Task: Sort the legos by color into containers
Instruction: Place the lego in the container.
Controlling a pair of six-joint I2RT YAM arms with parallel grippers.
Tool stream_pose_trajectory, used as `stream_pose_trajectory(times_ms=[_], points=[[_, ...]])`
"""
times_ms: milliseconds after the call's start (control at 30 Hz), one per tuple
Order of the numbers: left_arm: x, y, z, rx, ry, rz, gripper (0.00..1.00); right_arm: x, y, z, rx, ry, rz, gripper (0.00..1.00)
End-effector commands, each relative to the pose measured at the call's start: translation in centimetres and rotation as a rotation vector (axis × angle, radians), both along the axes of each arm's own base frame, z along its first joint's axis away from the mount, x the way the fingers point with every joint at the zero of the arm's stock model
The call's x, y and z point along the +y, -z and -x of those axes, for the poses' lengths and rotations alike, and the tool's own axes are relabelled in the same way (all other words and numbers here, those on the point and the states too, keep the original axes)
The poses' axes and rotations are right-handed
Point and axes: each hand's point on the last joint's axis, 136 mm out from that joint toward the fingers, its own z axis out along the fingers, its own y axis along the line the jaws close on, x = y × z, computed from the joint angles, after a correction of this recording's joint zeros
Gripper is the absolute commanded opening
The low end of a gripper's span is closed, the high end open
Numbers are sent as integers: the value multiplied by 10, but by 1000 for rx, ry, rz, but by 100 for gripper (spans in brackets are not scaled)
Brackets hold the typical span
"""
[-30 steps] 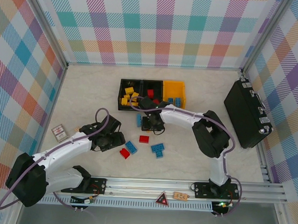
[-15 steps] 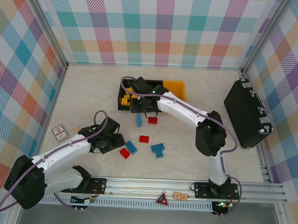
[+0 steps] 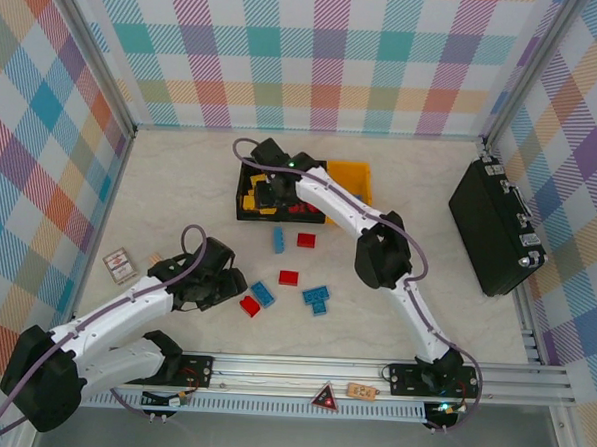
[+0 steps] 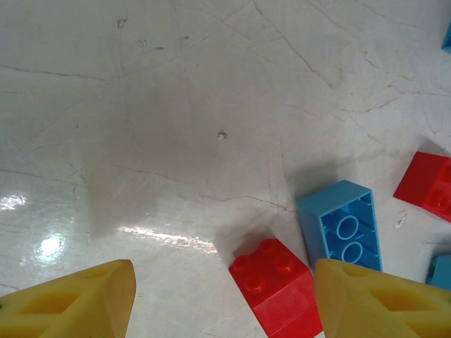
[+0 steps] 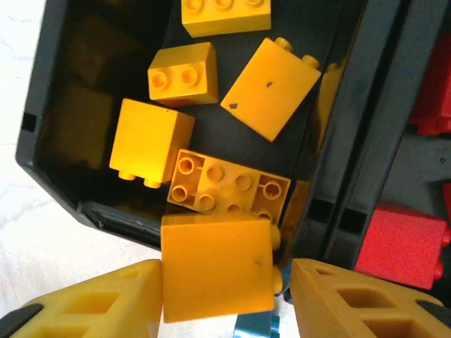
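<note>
From above, the right gripper [image 3: 267,194] hangs over the left black bin of the containers [image 3: 359,175]. The left gripper [image 3: 237,283] sits well short of them among loose legos [image 3: 289,278], and a black case [image 3: 494,226] lies off to their right.

Left wrist: jaws parted and empty, with a red brick [image 4: 278,289] between them and a blue brick [image 4: 343,225] just beside it.

Right wrist: jaws parted around a yellow brick [image 5: 215,267] at that bin's edge. The brick is held between both fingers.

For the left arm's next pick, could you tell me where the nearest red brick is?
Left wrist view, lower right: the red brick lies on the table between the left fingers, beside an upturned blue brick.
</note>
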Motion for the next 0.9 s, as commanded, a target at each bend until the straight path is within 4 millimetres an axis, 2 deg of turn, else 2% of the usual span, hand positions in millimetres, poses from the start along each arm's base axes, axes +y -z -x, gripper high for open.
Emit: stream_pose_trajectory(times_ms=[0, 267, 467, 667, 867], points=[[6, 6, 8, 23, -15, -16, 67, -1, -3, -3, -2, -4, 6, 53], [5, 8, 8, 27, -14, -14, 67, -1, -12, -6, -20, 5, -7, 60], [2, 7, 6, 19, -13, 1, 67, -6, -26, 5, -35, -3, -4, 61], [-4, 2, 5, 17, 9, 21, 68, -20, -53, 35, -86, -16, -66, 62], [-15, -2, -1, 10, 43, 13, 68, -52, -63, 74, -83, -1, -115, 62]])
